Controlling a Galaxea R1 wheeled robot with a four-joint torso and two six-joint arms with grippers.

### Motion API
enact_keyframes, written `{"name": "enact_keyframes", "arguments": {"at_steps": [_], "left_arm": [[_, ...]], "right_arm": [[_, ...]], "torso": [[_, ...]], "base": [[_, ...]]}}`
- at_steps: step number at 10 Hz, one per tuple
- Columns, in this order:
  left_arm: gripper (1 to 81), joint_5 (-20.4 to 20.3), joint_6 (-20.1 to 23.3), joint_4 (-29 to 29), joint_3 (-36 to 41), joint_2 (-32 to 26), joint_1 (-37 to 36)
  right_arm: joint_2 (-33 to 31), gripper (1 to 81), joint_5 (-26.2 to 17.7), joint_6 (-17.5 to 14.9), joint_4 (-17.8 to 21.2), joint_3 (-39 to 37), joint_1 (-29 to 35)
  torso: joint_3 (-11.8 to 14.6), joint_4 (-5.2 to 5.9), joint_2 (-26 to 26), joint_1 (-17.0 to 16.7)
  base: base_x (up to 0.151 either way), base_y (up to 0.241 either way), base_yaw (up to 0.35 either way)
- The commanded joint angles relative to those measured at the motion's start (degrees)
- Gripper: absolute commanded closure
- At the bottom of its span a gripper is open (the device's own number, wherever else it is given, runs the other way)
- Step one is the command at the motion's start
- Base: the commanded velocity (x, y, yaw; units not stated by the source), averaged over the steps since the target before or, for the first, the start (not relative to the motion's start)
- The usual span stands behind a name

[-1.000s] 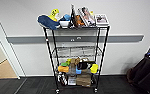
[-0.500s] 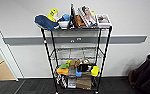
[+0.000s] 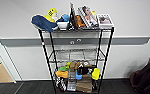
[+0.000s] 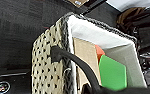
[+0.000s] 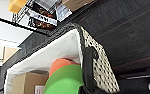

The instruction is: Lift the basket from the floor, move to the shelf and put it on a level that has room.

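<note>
Our pincers' grip we cannot tell; each wrist sits by a dark handle (image 4: 66, 58) of the basket (image 4: 48, 75), above the floor (image 4: 13, 32), facing the shelf (image 3: 76, 57)

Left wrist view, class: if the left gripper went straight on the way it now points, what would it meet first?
Most likely the cream woven basket with white fabric lining, directly ahead, its dark handle nearest. Beyond it lies the dark charcoal carpet floor, though depth is hard to judge.
</note>
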Motion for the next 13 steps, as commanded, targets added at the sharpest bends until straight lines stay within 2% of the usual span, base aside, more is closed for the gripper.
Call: {"name": "enact_keyframes", "arguments": {"at_steps": [1,13], "left_arm": [[81.1,1.31,0.43,0.23,2.69,-1.11,-6.54],[81.1,1.22,0.43,0.23,2.69,-1.1,-6.54]], "right_arm": [[-1.25,81.1,-0.77,0.26,-0.56,1.76,5.9],[-1.25,81.1,-0.77,0.08,-0.82,2.02,5.72]], "torso": [[0.0,0.0,0.0,0.0],[0.0,0.0,0.0,0.0]], "base": [[0.126,0.0,0.0],[0.117,0.0,0.0]]}}
